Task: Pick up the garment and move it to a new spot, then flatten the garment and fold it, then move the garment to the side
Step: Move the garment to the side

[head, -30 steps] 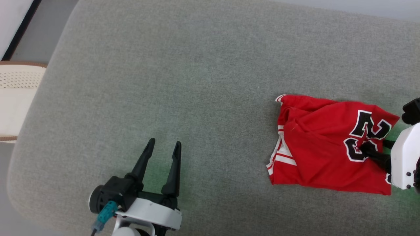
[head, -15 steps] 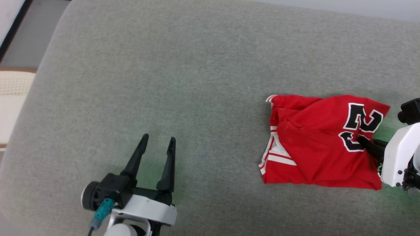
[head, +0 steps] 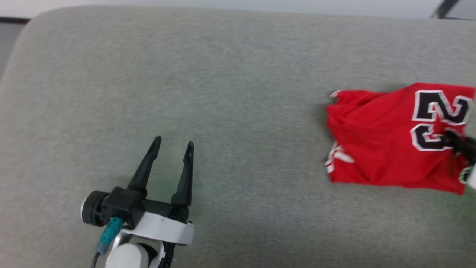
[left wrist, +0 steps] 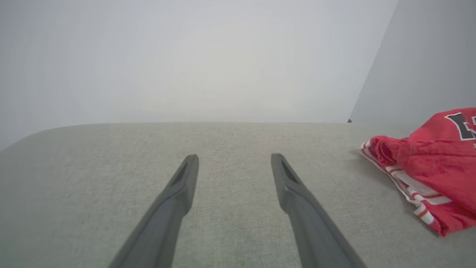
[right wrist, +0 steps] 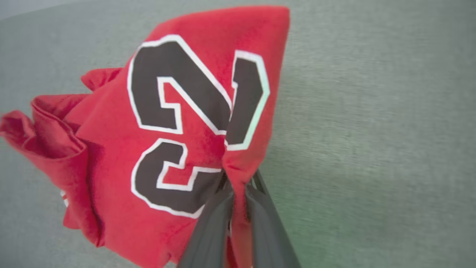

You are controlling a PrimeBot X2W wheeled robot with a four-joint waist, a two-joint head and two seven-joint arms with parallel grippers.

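Red garment (right wrist: 104,156) pinched between the right fingers (right wrist: 208,230) beside its numerals.

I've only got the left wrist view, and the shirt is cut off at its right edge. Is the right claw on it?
Observer: Yes, the right claw is shut on a fold of the shirt.
Operator: Where on it?
Observer: Near the shirt's right edge in the head view, beside the 3 of the black 23.
Operator: Lying flat?
Observer: No. The right wrist view shows it bunched, with folds gathered toward the pinch.
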